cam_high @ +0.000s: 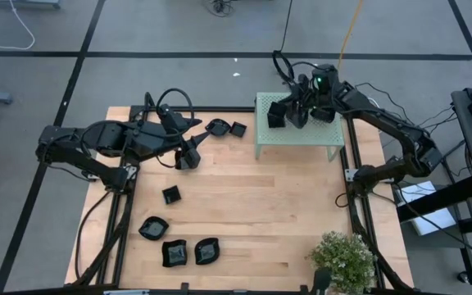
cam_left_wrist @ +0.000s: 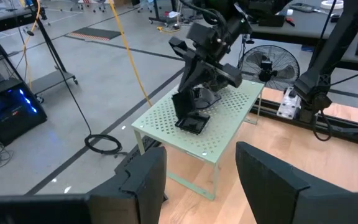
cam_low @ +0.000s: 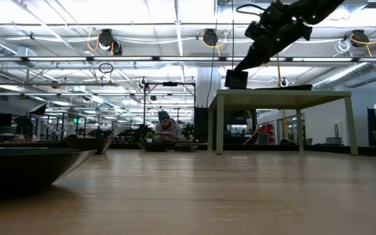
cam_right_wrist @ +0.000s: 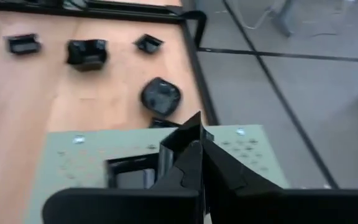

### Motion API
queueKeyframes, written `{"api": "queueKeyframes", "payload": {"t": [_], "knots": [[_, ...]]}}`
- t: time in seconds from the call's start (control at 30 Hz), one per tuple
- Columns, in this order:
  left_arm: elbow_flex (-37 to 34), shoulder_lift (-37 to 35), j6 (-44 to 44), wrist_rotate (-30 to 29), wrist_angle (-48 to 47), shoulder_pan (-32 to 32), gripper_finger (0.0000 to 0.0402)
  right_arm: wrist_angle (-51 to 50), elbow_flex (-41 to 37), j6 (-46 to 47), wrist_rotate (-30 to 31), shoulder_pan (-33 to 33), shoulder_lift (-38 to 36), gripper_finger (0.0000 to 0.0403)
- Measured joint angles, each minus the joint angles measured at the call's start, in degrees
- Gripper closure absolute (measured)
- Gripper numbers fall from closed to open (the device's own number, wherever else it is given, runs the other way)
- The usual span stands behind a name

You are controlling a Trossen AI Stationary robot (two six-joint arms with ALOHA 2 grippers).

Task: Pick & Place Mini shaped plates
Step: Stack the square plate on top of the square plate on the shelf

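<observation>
My right gripper [cam_high: 288, 111] hangs over the pale green perforated stand [cam_high: 300, 138] at the table's far side, shut on a small square black plate [cam_left_wrist: 190, 116]. My left gripper [cam_left_wrist: 201, 186] is open and holds nothing. It hovers above the table's left half [cam_high: 188, 156] and faces the stand. Two more black plates [cam_high: 217, 126] [cam_high: 238, 129] lie flat on the wood just left of the stand. Several others [cam_high: 170, 194] [cam_high: 153, 228] [cam_high: 174, 252] [cam_high: 207, 251] lie near the table's left front. My right gripper pinches the square plate by its upper rim [cam_right_wrist: 166, 149] between its two shut fingers. The fingers slant down from the table's far right. The plate stands tilted on edge below the fingertips, its lower edge [cam_left_wrist: 194, 126] at the stand's top. Whether that edge touches the top, I cannot tell.
A potted plant [cam_high: 347, 258] stands at the table's near right corner. In the low view a dark plate [cam_low: 25, 170] looms at the near left. A person [cam_low: 165, 127] sits far behind the table. Bare wood lies between the stand and the front plates.
</observation>
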Motion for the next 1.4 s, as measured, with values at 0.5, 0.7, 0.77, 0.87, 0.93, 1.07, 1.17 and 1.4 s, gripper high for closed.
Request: {"api": "queueKeyframes", "payload": {"t": [0.5, 0.7, 0.77, 0.87, 0.93, 1.07, 1.17, 1.4], "knots": [[0.0, 0.0, -0.5, 0.0, 0.0, 0.0, 0.0204, -5.3, 0.0, -2.0, -6.1, 0.0, 0.0, 0.0403], [0.0, 0.0, -0.9, 0.0, 0.0, 0.0, 0.0204, -4.3, 0.0, -3.2, -4.9, 0.9, 0.0, 0.0402], [0.0, 0.0, -1.7, 0.0, 0.0, 0.0, 0.0204, -4.3, 0.0, -3.5, -3.8, 1.3, 0.0, 0.0397], [0.0, 0.0, -1.9, 0.0, 0.0, 0.0, 0.0204, -5.0, 0.0, -4.6, -3.1, 1.7, 0.0, 0.0380], [0.0, 0.0, -2.0, 0.0, 0.0, 0.0, 0.0204, -5.5, 0.0, -5.2, -3.1, 2.1, 0.0, 0.0367], [0.0, 0.0, -2.0, 0.0, 0.0, 0.0, 0.0204, -5.2, 0.0, -6.1, -2.9, 2.4, 0.0, 0.0342], [0.0, 0.0, -1.8, 0.0, 0.0, 0.0, 0.0204, -4.6, 0.0, -6.1, -2.9, 2.4, 0.0, 0.0328], [0.0, 0.0, -1.8, 0.0, 0.0, 0.0, 0.0204, -7.4, 0.0, -11.2, -2.8, 2.4, 0.0, 0.0319]]}}
